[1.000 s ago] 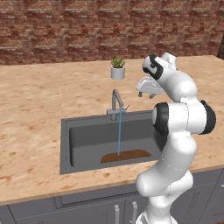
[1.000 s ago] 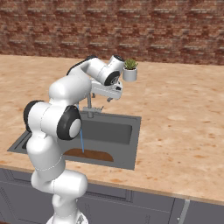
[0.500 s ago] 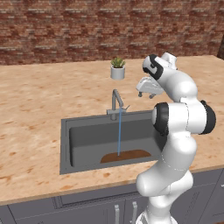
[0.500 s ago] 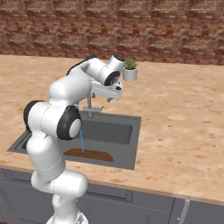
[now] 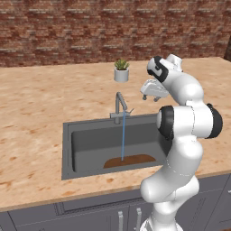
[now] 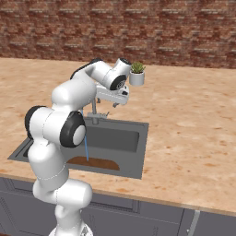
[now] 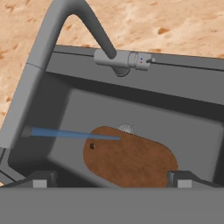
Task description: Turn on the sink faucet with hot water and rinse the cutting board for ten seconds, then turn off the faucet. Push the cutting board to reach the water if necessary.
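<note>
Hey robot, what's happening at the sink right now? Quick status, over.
Gripper open, empty, above counter right of sink faucet. Water running onto cutting board in sink. Nothing in the way.

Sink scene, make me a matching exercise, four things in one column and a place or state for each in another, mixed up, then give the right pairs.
Things:
1. cutting board
2. water
3. potted plant
4. gripper

Places or states:
A. hangs open above the counter, right of the sink faucet
B. stands on the counter behind the sink
C. lies flat on the basin floor by the near wall
D. falls from the spout onto the wood

Pairs: 1-C, 2-D, 3-B, 4-A
</note>
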Controlling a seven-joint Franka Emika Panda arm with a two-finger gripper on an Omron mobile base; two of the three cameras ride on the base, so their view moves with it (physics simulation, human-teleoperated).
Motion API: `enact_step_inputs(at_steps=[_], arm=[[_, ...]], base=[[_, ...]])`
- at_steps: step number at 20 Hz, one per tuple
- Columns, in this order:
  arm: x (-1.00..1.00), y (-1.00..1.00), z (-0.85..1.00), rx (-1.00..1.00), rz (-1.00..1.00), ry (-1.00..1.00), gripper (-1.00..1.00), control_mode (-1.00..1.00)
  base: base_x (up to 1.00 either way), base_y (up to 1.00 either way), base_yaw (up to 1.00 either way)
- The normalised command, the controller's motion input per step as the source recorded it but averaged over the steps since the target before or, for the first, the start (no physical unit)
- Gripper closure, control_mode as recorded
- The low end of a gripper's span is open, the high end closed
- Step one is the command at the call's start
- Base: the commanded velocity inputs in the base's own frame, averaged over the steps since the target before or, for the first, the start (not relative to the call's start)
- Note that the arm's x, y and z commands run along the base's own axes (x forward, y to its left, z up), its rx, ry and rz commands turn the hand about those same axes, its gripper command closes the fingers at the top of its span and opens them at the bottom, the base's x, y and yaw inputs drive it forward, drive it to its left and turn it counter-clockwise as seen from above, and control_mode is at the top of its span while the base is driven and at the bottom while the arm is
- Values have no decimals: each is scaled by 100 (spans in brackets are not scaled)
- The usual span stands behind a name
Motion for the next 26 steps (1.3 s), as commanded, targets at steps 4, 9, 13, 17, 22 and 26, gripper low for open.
enact_step_inputs(at_steps=[4, 9, 13, 17, 22, 26], arm=[[0, 0, 0, 0, 0, 0, -100, -100], [0, 0, 0, 0, 0, 0, -100, -100], [0, 0, 0, 0, 0, 0, -100, -100], [0, 0, 0, 0, 0, 0, -100, -100], [0, 0, 0, 0, 0, 0, -100, -100], [0, 0, 0, 0, 0, 0, -100, -100]], base=[[0, 0, 0], [0, 0, 0], [0, 0, 0], [0, 0, 0], [0, 0, 0], [0, 0, 0]])
